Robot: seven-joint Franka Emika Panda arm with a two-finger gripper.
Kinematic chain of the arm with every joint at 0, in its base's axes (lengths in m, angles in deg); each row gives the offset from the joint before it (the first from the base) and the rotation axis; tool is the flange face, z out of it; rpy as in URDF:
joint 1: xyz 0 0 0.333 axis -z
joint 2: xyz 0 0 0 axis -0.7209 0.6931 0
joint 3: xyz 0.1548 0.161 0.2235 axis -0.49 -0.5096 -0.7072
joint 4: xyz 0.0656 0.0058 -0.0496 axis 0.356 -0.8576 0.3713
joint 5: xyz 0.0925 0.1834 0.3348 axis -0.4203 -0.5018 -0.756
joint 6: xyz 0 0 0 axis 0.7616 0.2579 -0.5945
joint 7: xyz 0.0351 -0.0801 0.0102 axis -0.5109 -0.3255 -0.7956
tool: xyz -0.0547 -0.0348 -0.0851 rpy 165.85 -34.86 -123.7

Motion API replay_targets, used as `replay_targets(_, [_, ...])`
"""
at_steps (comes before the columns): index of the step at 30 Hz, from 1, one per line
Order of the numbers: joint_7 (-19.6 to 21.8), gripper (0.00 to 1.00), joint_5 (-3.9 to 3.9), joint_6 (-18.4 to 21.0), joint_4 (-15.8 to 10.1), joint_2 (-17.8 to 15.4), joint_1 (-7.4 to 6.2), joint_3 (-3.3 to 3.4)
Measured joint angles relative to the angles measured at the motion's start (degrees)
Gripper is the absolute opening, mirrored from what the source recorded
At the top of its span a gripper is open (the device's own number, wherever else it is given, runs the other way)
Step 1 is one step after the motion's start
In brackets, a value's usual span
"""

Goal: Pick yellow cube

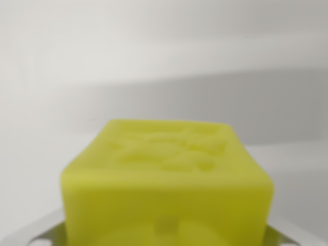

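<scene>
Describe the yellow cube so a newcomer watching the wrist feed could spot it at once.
Against the plain white surface that fills the wrist view, look to the lower centre. There sits the yellow cube, very close to the camera and blurred. It is the only coloured thing in view, bright yellow-green with a raised pattern on its top face.

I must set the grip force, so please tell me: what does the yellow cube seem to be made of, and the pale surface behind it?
The yellow cube looks like moulded plastic or soft rubber, matt: rounded edges, an embossed pattern on top, no sharp glare. Which of the two, the blurred view leaves open. The pale grey-white surface looks smooth and matt, perhaps laminate or painted board; it carries only soft shadows.
</scene>
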Motion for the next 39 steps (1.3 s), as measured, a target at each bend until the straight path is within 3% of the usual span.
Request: replay_targets(39, [-0.4, 0.00, -0.55, 16.0, 1.7, -14.2, -0.08, 0.00])
